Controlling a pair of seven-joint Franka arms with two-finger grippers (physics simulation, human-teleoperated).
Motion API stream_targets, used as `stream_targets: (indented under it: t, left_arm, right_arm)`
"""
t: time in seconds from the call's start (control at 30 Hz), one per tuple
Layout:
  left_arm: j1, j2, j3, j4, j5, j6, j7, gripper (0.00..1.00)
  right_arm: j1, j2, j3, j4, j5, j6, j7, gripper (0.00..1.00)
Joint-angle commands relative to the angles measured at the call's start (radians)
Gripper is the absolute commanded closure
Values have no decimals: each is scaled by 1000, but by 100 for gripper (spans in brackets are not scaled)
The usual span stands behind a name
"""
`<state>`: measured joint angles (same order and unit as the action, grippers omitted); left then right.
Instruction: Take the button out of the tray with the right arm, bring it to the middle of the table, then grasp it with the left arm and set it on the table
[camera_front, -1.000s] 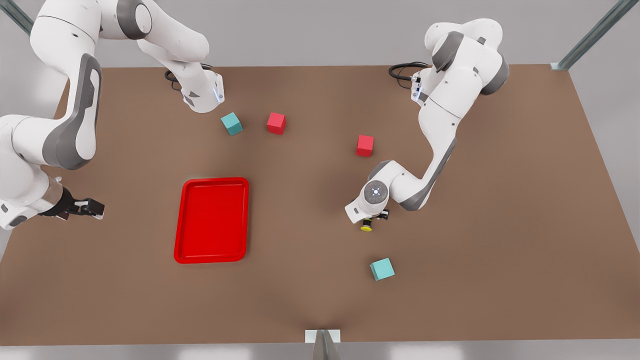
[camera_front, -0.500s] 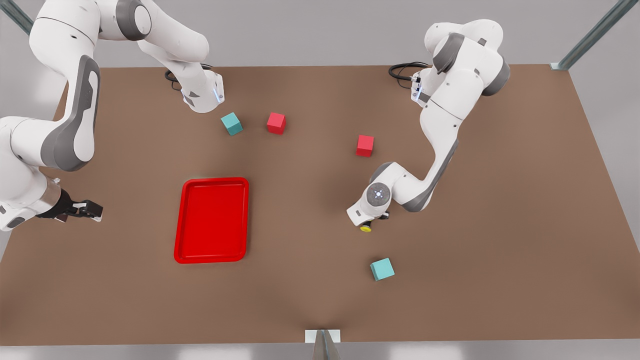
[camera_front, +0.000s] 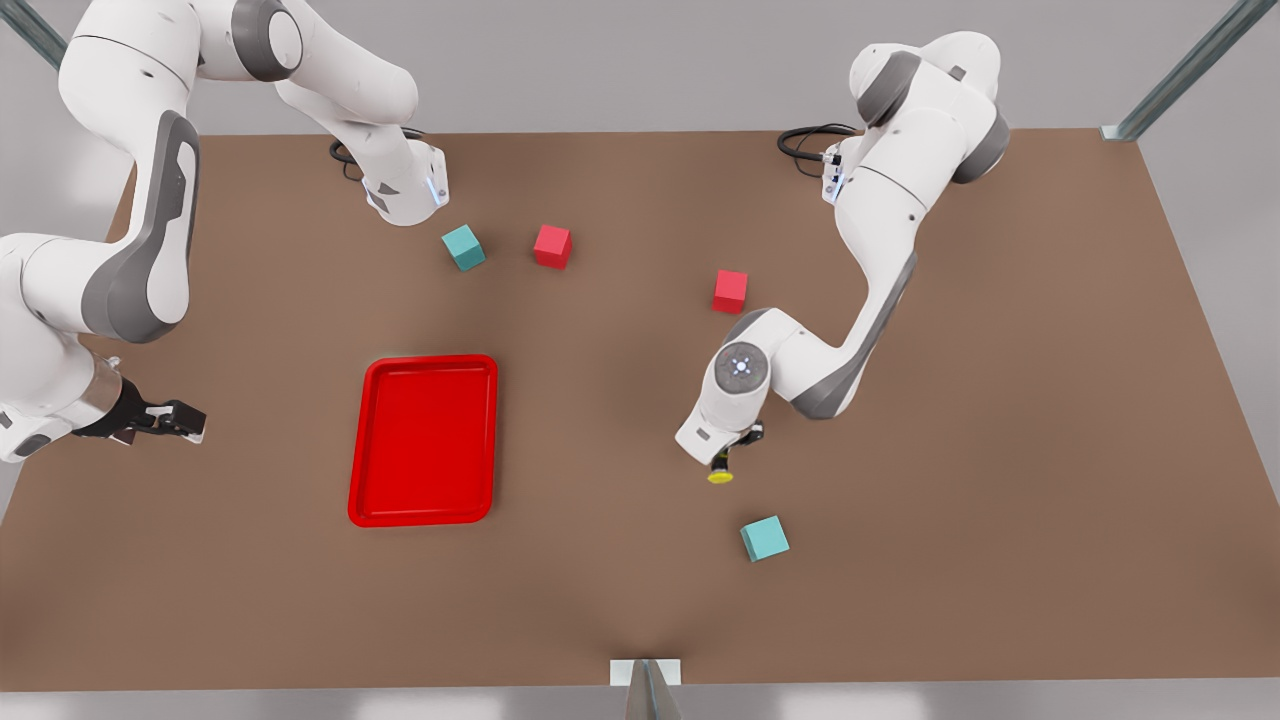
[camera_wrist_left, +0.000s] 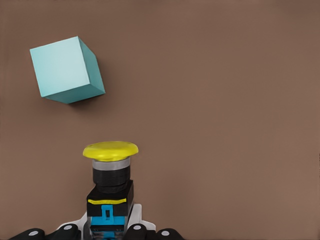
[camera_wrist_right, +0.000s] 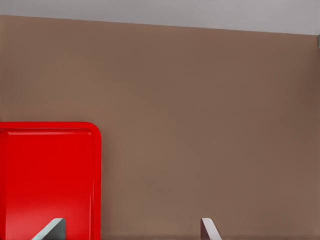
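The button (camera_wrist_left: 110, 172), with a yellow cap on a black and grey body, sits between the jaws of my left gripper (camera_wrist_left: 107, 227), which is shut on its lower body. In the front view my left gripper (camera_front: 728, 455) holds the button (camera_front: 720, 476) over the brown table (camera_front: 1000, 450) right of the middle, cap pointing toward the front edge. The red tray (camera_front: 430, 362) lies left of centre with nothing in it. At the front view's left edge my right gripper (camera_front: 165, 415) waits open. Its fingertips (camera_wrist_right: 52, 227) show wide apart beside the tray (camera_wrist_right: 97, 175).
A teal cube (camera_front: 764, 538) lies just front-right of the held button and shows in the left wrist view too (camera_wrist_left: 65, 70). A red cube (camera_front: 730, 291) sits behind the left wrist. Another red cube (camera_front: 552, 246) and a teal cube (camera_front: 463, 247) lie farther back.
My left arm has swung toward the table's front edge, carrying the button slightly left and nearer the teal cube. The right arm has barely moved.
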<state>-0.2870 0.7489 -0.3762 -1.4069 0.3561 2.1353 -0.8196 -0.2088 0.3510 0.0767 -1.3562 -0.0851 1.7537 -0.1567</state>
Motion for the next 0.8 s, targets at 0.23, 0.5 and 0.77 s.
stream_targets:
  t: [0.23, 0.5, 0.77]
  left_arm:
    - [-370, 6, 414, -3, 96, 98, -1291, 58]
    - [-656, 161, 890, -9, 98, 0, -1434, 59]
    - [-876, 363, 1158, -3, 96, -175, -1578, 59]
  right_arm:
    - [-14, -3, 2, 0, 2, -2, -9, 0]
    - [-8, -4, 2, 2, 2, -2, 0, 0]
    - [-4, -4, 2, 2, 2, -3, 2, 0]
